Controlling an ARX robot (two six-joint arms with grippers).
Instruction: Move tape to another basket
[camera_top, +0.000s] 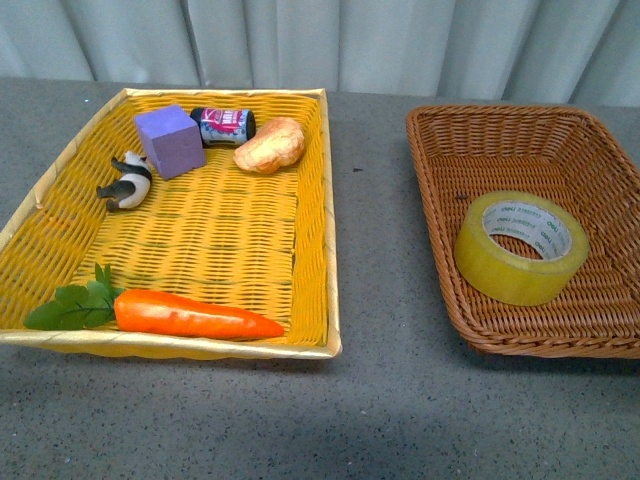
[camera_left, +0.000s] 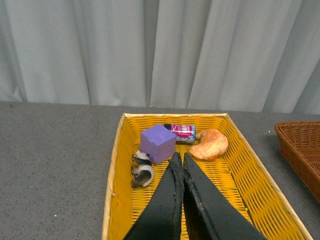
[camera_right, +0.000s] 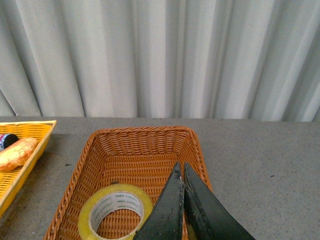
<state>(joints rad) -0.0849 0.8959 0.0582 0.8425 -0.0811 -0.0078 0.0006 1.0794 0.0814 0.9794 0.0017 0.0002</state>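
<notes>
Front view: tape (camera_top: 521, 247) lies flat in the brown wicker basket (camera_top: 440, 150), near its front; yellow basket (camera_top: 310, 330) holds carrot (camera_top: 195, 316), purple cube (camera_top: 168, 140), panda figure (camera_top: 126, 180). Left wrist view: left gripper (camera_left: 179, 159) fingers pressed together, holding nothing. Right wrist view: right gripper (camera_right: 180, 169) fingers closed, empty, above the tape's basket.

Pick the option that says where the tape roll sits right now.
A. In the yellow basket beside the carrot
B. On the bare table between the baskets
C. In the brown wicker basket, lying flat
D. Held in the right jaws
C: the tape lies flat on the floor of the brown wicker basket, with nothing gripping it.
</notes>
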